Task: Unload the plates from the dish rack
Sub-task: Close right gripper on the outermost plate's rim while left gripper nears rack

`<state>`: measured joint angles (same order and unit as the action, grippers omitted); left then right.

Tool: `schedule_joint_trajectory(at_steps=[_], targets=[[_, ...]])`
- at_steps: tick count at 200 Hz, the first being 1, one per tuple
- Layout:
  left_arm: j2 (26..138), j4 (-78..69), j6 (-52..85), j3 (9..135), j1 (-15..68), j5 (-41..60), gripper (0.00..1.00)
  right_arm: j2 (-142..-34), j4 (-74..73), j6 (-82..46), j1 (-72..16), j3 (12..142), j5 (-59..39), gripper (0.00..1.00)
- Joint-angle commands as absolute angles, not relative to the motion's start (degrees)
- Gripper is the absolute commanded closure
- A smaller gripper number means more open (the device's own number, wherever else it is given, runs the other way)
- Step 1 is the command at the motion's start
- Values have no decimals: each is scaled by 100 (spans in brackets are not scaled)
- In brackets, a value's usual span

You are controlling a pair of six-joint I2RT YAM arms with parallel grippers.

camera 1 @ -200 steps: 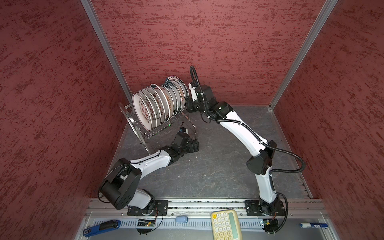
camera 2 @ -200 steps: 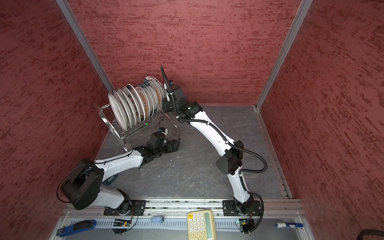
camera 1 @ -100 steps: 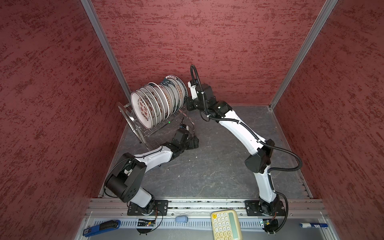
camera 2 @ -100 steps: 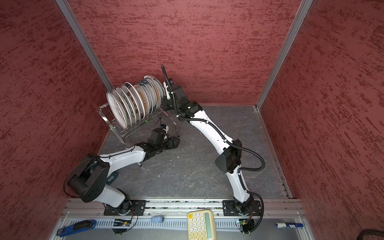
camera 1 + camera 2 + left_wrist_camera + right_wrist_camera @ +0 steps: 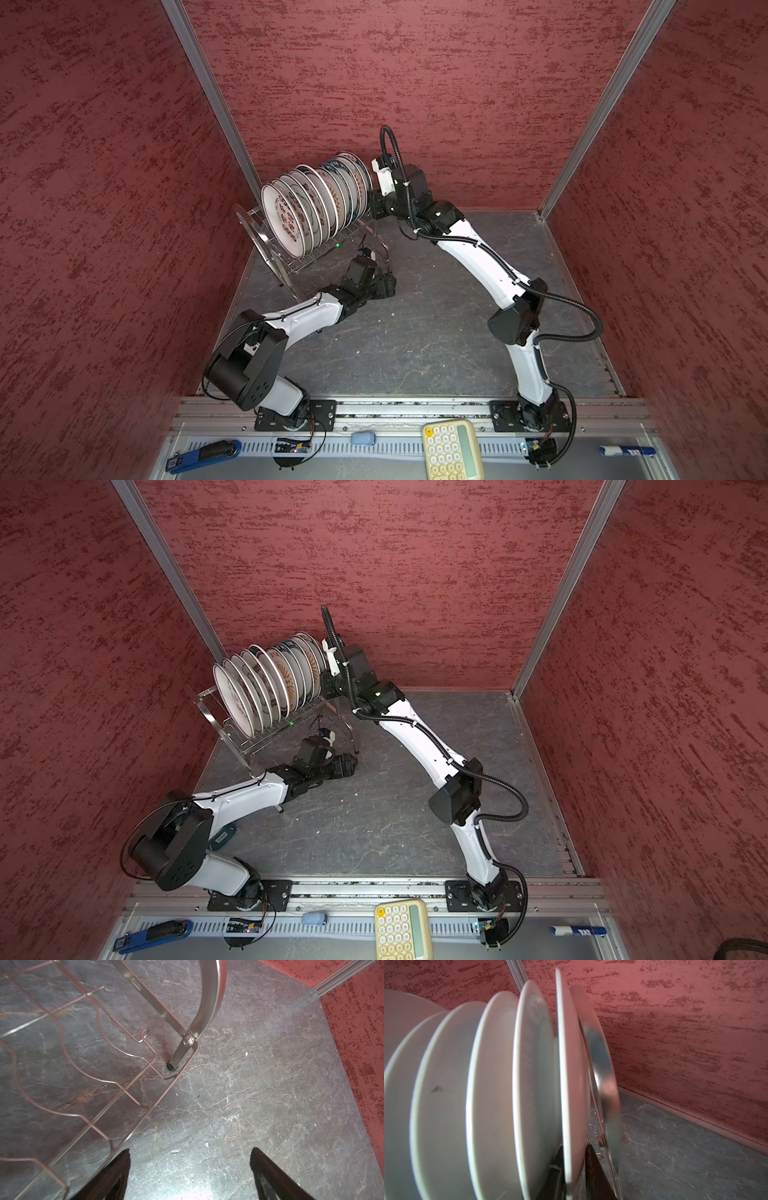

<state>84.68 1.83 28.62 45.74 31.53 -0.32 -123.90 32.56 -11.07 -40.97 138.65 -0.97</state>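
Several white plates (image 5: 316, 203) (image 5: 270, 683) stand on edge in a row on the upper tier of the steel dish rack (image 5: 255, 235) (image 5: 205, 712), at the back left by the wall. My right gripper (image 5: 574, 1147) (image 5: 374, 203) is at the rack's right end. Its fingers hug both faces of the last plate (image 5: 571, 1076), next to the rack's arched end band (image 5: 605, 1076). My left gripper (image 5: 189, 1150) is open low over the floor. It is beside the lower tier's wire corner (image 5: 145, 1109) and a rubber-footed leg (image 5: 172, 1066), with nothing between its fingers.
Red walls close in behind and to the left of the rack. A yellow calculator (image 5: 453, 451), a blue tool (image 5: 203, 453) and a marker (image 5: 627, 451) lie on the front rail shelf. A teal object (image 5: 222, 835) sits partly under my left arm.
My left arm has barely moved. The rack with its plates has rocked slightly. The right gripper has stayed at the end plate.
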Motion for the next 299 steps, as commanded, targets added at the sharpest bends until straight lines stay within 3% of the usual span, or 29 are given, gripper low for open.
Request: schedule_joint_trajectory(at_steps=[1,88,212,299], targets=[[8188,343,2806,4517,3180,-202,9,-12540,2938,-963,-4038,14127,-186,81],[7347,841,3288,4126,3650,-523,0,-12841,2769,-876,-4008,14482,-258,85],[6330,1541,3659,3622,3757,-1174,1,-12651,2630,-765,-4008,14449,-128,100],[6403,1609,3691,3579,3815,-1402,0,-12343,2275,-1019,-4042,14418,-82,100]])
